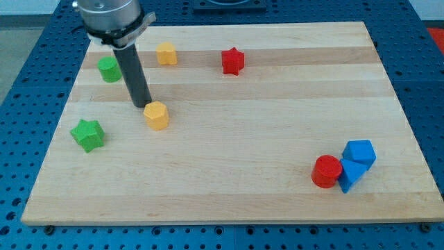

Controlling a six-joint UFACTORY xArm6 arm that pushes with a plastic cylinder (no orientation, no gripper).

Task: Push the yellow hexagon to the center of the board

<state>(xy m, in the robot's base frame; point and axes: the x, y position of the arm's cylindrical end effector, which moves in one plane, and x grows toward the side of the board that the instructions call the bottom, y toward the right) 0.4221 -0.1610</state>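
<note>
A yellow hexagon (157, 114) lies on the wooden board (243, 139), left of its middle. My tip (141, 105) stands just to the upper left of the hexagon, touching or almost touching its edge. A second yellow block (166, 53) sits near the view's top, and I cannot make out its shape.
A green block (109, 69) lies left of the rod and a green star (87, 134) at the lower left. A red star (233, 60) sits near the top. A red cylinder (327, 171), a blue cube (359, 153) and a blue triangular block (350, 173) cluster at the lower right.
</note>
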